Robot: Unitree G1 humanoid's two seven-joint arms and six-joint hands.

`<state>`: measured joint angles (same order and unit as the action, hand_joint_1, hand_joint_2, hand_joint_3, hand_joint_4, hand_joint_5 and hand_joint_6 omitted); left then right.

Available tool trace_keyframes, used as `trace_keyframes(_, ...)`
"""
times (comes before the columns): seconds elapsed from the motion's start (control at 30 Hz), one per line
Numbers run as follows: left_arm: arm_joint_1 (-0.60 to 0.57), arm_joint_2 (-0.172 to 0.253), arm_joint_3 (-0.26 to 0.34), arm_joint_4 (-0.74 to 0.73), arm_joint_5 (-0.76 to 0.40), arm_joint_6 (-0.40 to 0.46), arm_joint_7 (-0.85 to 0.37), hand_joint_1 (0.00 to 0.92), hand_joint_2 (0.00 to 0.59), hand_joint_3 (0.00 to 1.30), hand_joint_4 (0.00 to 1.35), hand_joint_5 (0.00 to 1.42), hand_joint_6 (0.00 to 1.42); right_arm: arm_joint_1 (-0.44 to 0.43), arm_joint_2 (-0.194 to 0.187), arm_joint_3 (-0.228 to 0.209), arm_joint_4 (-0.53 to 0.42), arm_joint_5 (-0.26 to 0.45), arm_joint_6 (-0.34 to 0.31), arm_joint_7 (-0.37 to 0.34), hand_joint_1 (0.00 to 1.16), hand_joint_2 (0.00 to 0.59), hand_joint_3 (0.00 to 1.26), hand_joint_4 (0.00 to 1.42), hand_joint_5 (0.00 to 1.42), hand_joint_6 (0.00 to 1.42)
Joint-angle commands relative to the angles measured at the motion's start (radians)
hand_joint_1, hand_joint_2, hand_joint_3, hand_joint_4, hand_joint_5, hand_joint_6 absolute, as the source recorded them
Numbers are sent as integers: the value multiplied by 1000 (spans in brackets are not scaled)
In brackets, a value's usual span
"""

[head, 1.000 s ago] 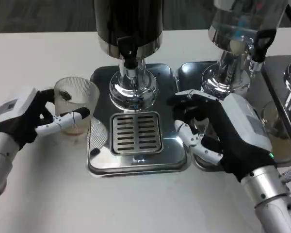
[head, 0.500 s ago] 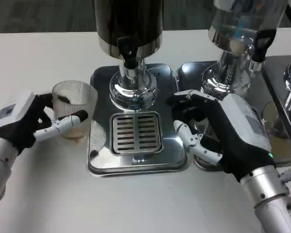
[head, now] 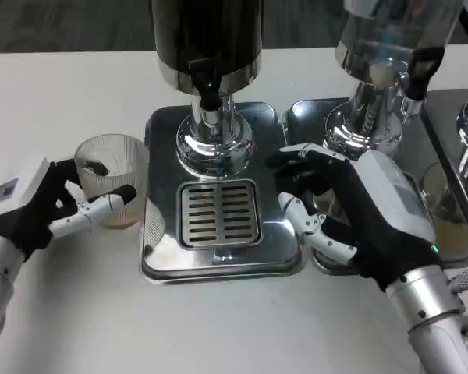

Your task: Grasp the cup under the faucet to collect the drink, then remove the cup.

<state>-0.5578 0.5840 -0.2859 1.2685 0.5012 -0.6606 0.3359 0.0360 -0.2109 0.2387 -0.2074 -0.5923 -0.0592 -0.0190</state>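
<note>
Removal step: left hand (head: 39, 206) grips the cup (head: 111, 181) beside the drip tray (head: 222, 269); next, set it down and release

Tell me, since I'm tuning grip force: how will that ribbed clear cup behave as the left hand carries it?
The cup looks like thin, clear ribbed plastic, so it is probably light and may flex under a hard squeeze. The ribs should give the left hand some purchase. It holds a little brownish drink at the bottom, so it could slosh or tip if jerked.
</note>
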Motion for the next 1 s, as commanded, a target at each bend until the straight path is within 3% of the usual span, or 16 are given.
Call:
trace_keyframes(0.03,33,4,-1,-11,5,-34,13,114,193,498,539,777,995,-5,-4,3,-7,8,-12,1,382,461,412,457,524,502)
trace_keyframes(0.47,64,7,6,-31,8,-75,88,182,214,538,589,840,1095,-8,-7,4,-5,12,-13,3,382,461,411,459,524,512)
trace_keyframes(1.0,86,22,38,-49,-1,-120,149,163,227,545,597,848,1111,-15,-3,8,13,15,-21,-5,382,461,406,459,531,515)
